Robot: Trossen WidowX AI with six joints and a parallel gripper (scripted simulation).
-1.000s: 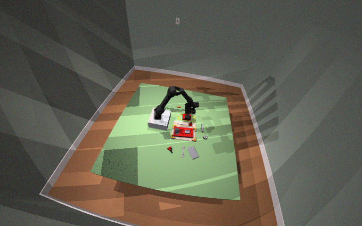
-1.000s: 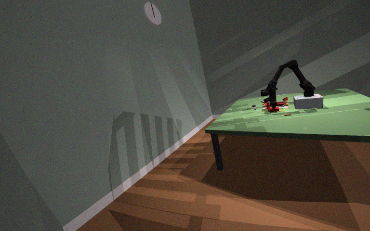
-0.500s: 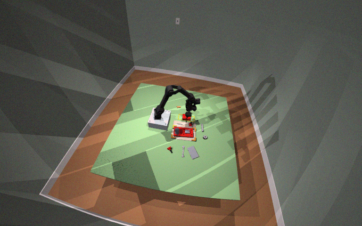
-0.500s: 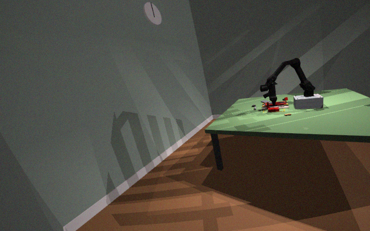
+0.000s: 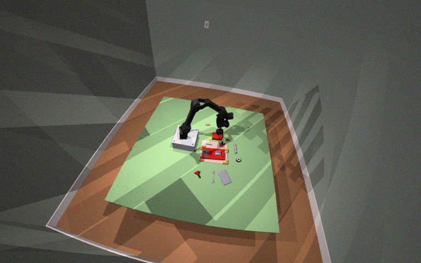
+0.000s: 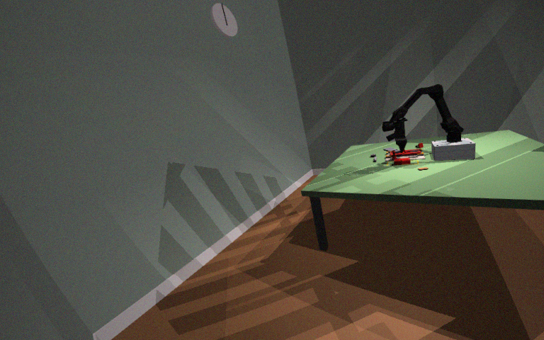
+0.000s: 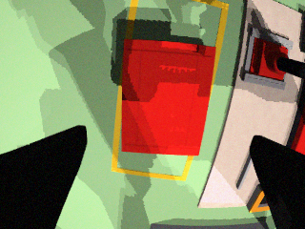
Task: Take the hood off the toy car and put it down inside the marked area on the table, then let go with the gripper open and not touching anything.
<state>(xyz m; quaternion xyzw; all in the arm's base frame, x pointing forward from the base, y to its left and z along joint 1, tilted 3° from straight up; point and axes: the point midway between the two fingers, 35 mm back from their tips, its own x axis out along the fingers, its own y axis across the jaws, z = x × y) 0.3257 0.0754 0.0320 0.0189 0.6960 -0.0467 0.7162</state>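
Gripper (image 7: 166, 172) spread wide, and nothing sits between those two black fingers — from the wrist view they frame the bottom corners, well apart from everything on the table. And the red hood (image 7: 164, 97) lies flat on the green table (image 5: 174, 186), right inside the yellow-outlined marked area (image 7: 223, 32)! Its near edge sits close to the outline's near line, while a strip of bare green shows inside the outline beyond its far edge. Released, no contact with the fingers.

Seen from the top view, the hood (image 5: 216, 135) rests toward the far edge of the worktop, just beyond the beige board (image 5: 223, 161) that carries the red toy car (image 5: 212, 153), with the gripper (image 5: 219, 131) hanging directly above it. Over by the arm's side stands the grey base block (image 5: 186, 142). Toward the near edge lie a grey plate (image 5: 224, 177), a small grey bar (image 5: 212, 176) and a small red piece (image 5: 197, 173); a little dark wheel (image 5: 238, 159) sits beside the board.
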